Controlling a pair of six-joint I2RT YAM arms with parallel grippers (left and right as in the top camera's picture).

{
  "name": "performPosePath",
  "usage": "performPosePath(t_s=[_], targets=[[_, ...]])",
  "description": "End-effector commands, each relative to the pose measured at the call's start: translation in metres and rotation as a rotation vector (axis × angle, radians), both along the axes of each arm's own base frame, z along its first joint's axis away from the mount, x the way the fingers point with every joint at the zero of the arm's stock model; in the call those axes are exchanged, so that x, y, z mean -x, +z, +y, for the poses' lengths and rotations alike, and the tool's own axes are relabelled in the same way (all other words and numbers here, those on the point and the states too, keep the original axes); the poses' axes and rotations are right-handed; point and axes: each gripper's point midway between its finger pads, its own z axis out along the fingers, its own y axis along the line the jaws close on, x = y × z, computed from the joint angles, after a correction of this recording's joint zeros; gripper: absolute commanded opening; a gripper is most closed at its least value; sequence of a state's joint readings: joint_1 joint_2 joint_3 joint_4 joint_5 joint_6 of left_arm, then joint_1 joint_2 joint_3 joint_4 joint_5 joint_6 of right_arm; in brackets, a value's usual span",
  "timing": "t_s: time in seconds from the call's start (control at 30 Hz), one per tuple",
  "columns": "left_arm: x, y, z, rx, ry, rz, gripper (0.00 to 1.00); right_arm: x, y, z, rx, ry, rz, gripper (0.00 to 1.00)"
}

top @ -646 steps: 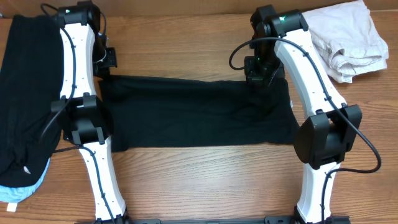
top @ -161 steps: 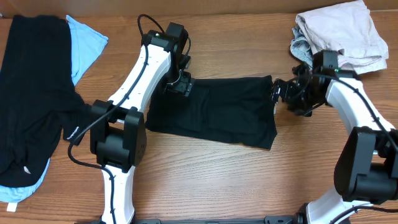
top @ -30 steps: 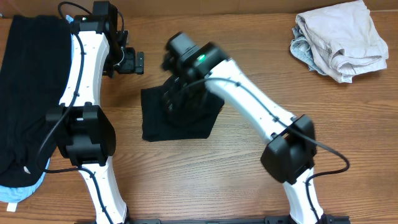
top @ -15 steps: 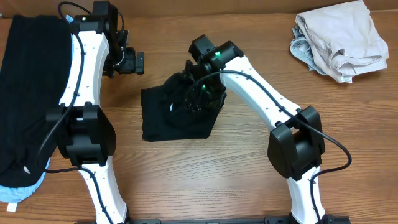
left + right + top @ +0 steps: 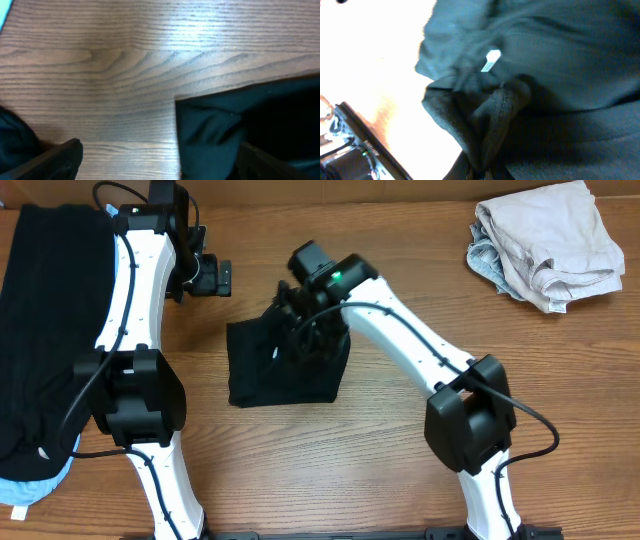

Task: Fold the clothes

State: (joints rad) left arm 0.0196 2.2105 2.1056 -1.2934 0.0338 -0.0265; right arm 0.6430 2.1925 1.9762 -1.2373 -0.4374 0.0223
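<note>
Under the right gripper (image 5: 305,335) the T-shirt (image 5: 260,375) is plain black, its small tag (image 5: 491,60) white. The table (image 5: 400,470) around the left gripper (image 5: 224,278) is brown, wood-grained. Far right of both lie beige-cream clothes (image 5: 560,230).

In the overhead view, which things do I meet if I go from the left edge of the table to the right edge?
black clothes pile → left hand → folded black T-shirt → beige clothes pile

Overhead: bright, even, sharp, only soft shadows. Left wrist: glare streak on the table (image 5: 200,25) along the top, grain slightly soft. Right wrist: table blown out white at left, black T-shirt (image 5: 560,75) murky and soft-focus, white tag (image 5: 491,60) clipped.
</note>
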Motion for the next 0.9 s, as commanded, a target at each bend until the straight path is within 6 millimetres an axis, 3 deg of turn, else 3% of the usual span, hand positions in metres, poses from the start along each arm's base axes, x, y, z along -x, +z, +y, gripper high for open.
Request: performPosePath(t_s=[0.0,0.2,0.27,0.33,0.43,0.53,0.67,0.77,0.8,0.87], targets=[[-0.005,0.006,0.006,0.008,0.014,-0.028,1.00,0.035,0.027,0.043,-0.080,0.119,-0.044,0.04],[-0.005,0.006,0.015,0.009,0.033,-0.029,1.00,0.088,0.024,0.094,-0.098,0.275,-0.112,0.04],[-0.005,0.006,0.016,0.009,0.036,-0.029,1.00,0.099,0.021,0.100,-0.075,0.295,-0.134,0.25],[-0.005,0.006,0.017,0.009,0.037,-0.029,1.00,0.106,0.019,0.102,-0.060,0.311,-0.140,0.33],[-0.005,0.006,0.017,0.009,0.037,-0.030,1.00,0.107,0.018,0.099,-0.043,0.312,-0.137,0.58],[-0.005,0.006,0.017,0.010,0.037,-0.030,1.00,0.091,0.019,0.089,-0.028,0.259,-0.129,0.62],[-0.005,0.006,0.017,0.009,0.037,-0.030,1.00,0.051,0.028,0.058,-0.006,0.093,-0.098,0.62],[-0.005,0.006,0.017,0.007,0.038,-0.032,1.00,0.012,0.033,0.025,0.020,-0.089,-0.080,0.60],[-0.005,0.006,0.017,0.007,0.038,-0.033,1.00,-0.011,0.031,0.004,0.040,-0.174,-0.079,0.56],[-0.006,0.006,0.017,0.006,0.038,-0.036,1.00,-0.029,0.028,-0.012,0.062,-0.234,-0.096,0.51]])
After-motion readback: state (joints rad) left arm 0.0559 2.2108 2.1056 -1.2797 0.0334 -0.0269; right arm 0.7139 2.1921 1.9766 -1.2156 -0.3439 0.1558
